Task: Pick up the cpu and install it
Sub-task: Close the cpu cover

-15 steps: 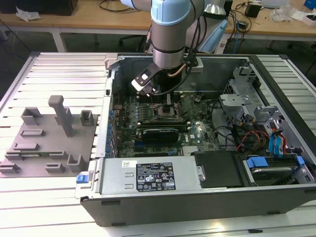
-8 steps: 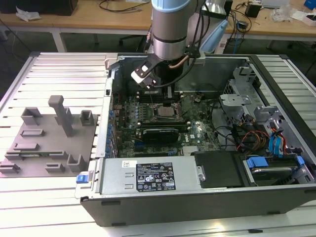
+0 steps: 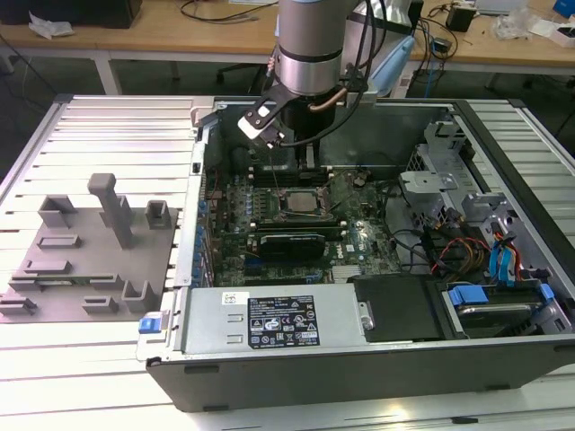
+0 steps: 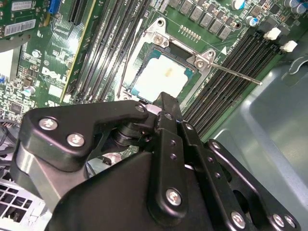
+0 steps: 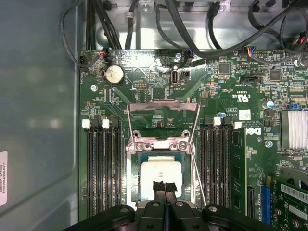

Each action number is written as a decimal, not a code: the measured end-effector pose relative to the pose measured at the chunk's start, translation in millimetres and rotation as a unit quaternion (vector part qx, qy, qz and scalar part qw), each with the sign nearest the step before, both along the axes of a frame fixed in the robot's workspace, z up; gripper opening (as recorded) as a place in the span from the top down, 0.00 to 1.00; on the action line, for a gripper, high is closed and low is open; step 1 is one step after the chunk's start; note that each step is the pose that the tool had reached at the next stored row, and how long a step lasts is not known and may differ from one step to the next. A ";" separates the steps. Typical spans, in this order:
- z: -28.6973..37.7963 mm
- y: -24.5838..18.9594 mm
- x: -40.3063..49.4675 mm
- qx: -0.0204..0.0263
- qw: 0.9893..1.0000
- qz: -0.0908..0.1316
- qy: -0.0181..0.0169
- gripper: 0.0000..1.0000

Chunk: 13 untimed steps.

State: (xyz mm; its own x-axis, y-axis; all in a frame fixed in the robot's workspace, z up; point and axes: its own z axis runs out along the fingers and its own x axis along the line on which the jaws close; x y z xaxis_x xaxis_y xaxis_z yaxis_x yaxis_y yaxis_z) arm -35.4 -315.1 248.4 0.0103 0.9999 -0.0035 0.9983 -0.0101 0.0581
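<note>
The cpu (image 5: 159, 175) is a pale silver square lying flat in the open socket on the green motherboard (image 5: 231, 86); it is also in the second wrist view (image 4: 161, 77) and the exterior view (image 3: 301, 203). My gripper (image 5: 164, 185) hangs directly above the chip, its two black fingers pressed together with nothing between them. In the second wrist view the gripper (image 4: 163, 98) covers the chip's near edge. The socket's metal load plate (image 5: 163, 113) stands swung open, and its lever (image 4: 231, 74) is out to the side.
Black memory slots (image 5: 103, 168) flank the socket on both sides. The open computer case (image 3: 359, 359) holds a power supply (image 3: 278, 319), drive bays with blue tabs (image 3: 503, 260) and loose cables. A grey fixture (image 3: 90, 251) sits at the exterior view's left.
</note>
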 end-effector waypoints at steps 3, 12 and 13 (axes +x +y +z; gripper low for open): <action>0.2 0.0 0.0 0.000 1.000 0.000 0.000 0.89; 3.8 0.0 0.0 0.000 1.000 0.000 0.000 0.89; 4.5 0.0 0.0 0.000 1.000 0.000 0.000 0.89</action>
State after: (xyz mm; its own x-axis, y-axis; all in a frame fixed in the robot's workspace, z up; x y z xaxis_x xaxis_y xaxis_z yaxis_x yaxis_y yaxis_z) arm -35.4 -315.1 252.9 0.0104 0.9999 -0.0035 0.9983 -0.0102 0.0581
